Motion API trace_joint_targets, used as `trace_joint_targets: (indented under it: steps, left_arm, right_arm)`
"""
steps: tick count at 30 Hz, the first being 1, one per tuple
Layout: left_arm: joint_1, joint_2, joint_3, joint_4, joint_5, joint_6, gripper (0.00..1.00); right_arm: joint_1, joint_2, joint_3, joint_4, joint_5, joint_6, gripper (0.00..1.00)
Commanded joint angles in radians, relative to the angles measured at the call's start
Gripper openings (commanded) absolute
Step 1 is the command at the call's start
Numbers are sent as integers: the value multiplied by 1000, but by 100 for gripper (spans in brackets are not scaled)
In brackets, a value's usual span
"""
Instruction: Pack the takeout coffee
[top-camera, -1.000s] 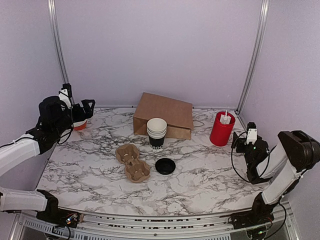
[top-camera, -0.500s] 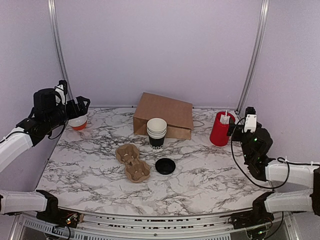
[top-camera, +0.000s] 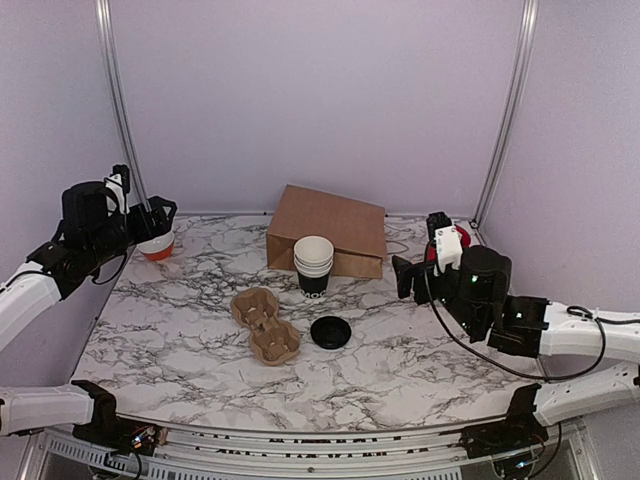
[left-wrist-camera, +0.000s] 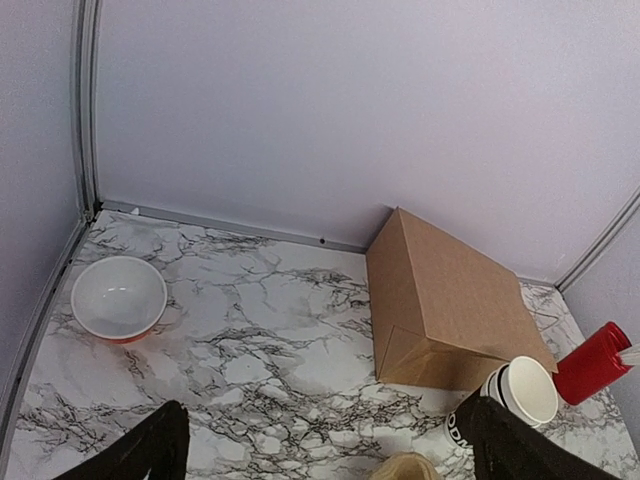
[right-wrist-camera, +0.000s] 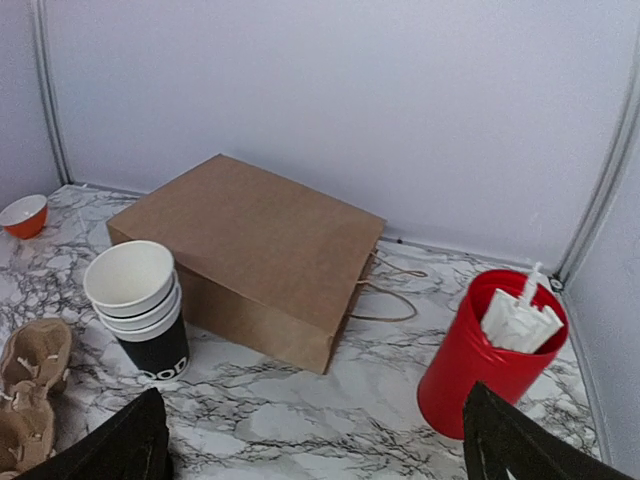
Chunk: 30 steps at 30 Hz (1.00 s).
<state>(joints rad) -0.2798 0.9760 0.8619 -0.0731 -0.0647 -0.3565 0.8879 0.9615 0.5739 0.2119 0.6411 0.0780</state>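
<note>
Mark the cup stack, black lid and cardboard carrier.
cup stack (top-camera: 313, 266): top external view, front wall, mid-stack
black lid (top-camera: 330, 332): top external view, its centre
cardboard carrier (top-camera: 266, 326): top external view, ridge between pockets

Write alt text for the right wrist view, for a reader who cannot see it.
A brown paper bag lies on its side on a marble table, stacked black paper cups to its left, a red container of white packets to its right. The open right tool shows its fingers at the bottom corners.

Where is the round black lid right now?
In the top view, the black lid lies flat on the marble table near the middle, just right of the cardboard cup carrier and in front of the stack of cups.
</note>
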Motion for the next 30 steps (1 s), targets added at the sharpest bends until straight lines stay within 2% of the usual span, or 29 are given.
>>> trace_joint_targets:
  steps: [1,6,13,17,23,28,30]
  left_arm:
    - [-15,13,22,-26,24,19,99]
    - [-16,38,46,-52,58,22,99]
    - [-16,39,50,-62,79,23,99]
    - [-38,47,59,-117,87,-9,99]
    - [-113,10,-41,-120,51,-89,99]
    - [-125,-3,-96,-120,75,-112,99]
    - [-131,-1,-109,-119,86,-138,99]
  right_arm:
    - [99,129,172,-145,124,13,100]
    - [91,197,270,-191,217,94,100]
    - [5,245,301,-245,-94,129,100]
    - [-6,264,334,-292,-160,150,100]
    - [-19,290,400,-351,-240,191,100]
    - [-40,348,496,-416,-258,233,100]
    - [-69,371,531,-410,-310,244,100]
